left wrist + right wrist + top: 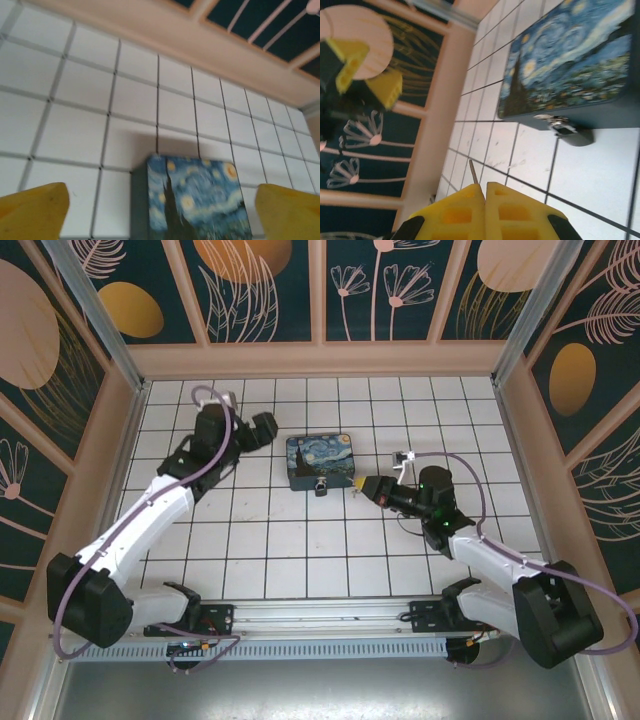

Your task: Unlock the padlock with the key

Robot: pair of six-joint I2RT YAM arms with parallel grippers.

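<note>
Right wrist view gives the best read on the step in hand, which I judge to be bringing the key to the lock. The right gripper (485, 189) has its yellow jaws pressed together on the key (473, 174), and only a thin grey sliver pokes out past the tips. The padlock (568, 133) lies on the white tiled table (600, 175), hung from a small metal hasp on the near wall of the blue painted box (570, 55) and touching that wall. From the top external view, the right gripper sits just to the right of the padlock (321, 487), apart from it. The left gripper (268, 430) hovers at the far left corner of the box with its jaws spread wide and nothing between them. Its fingers (35, 207) frame the lid in the left wrist view. To do this well, the exposed key tip should be lined up with the keyway before any push. I cannot tell which way the keyway faces. Since the padlock seems loose enough to swing, the left gripper should probably steady the box or the lock body. Approach slowly and straight, as so short a grip on the key could slip or twist.
</note>
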